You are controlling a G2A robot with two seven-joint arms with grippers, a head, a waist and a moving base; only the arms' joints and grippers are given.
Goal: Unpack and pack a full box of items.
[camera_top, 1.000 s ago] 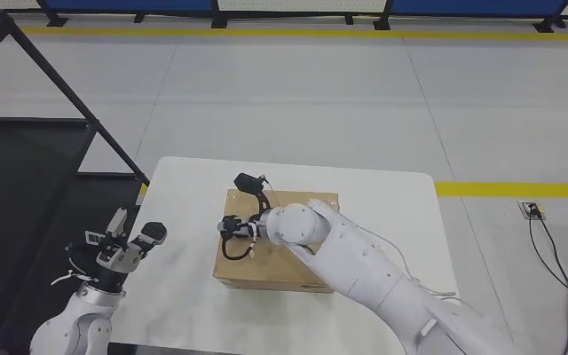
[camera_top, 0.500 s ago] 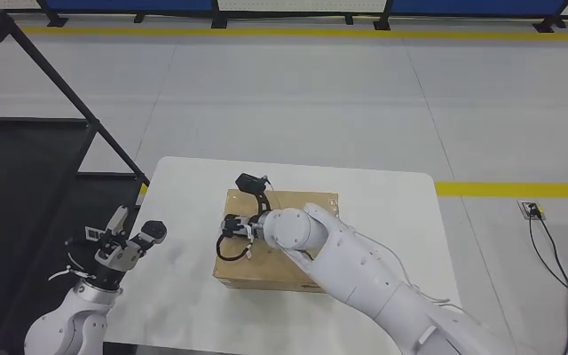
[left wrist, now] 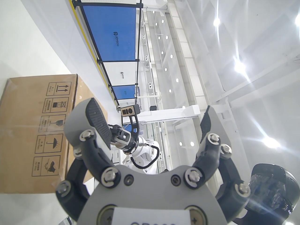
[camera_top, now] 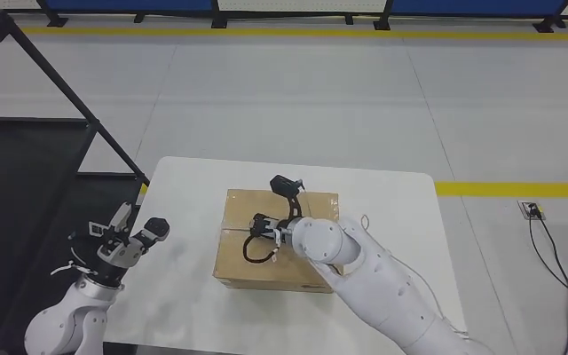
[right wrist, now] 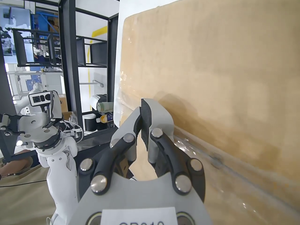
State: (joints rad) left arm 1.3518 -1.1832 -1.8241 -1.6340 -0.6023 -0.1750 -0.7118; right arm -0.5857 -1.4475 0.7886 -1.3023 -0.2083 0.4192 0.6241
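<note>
Right gripper (right wrist: 143, 111), pinched closed on nothing, low over box (camera_top: 238, 211) at its taped seam (right wrist: 201, 152): likely best to trace the tip straight along it with light pressure; left gripper (left wrist: 152, 120), spread wide, hangs well clear of box.

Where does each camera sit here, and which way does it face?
Top view: above the arms, looking down at the table and box; left gripper at the table's edge, right gripper over the box.
Left wrist view: on the left wrist, tilted up past the box's side toward the ceiling; its open gripper in front.
Right wrist view: on the right wrist, looking along the box top; its shut gripper in front.
Shared: both wrist views show the box and the other gripper farther off.
</note>
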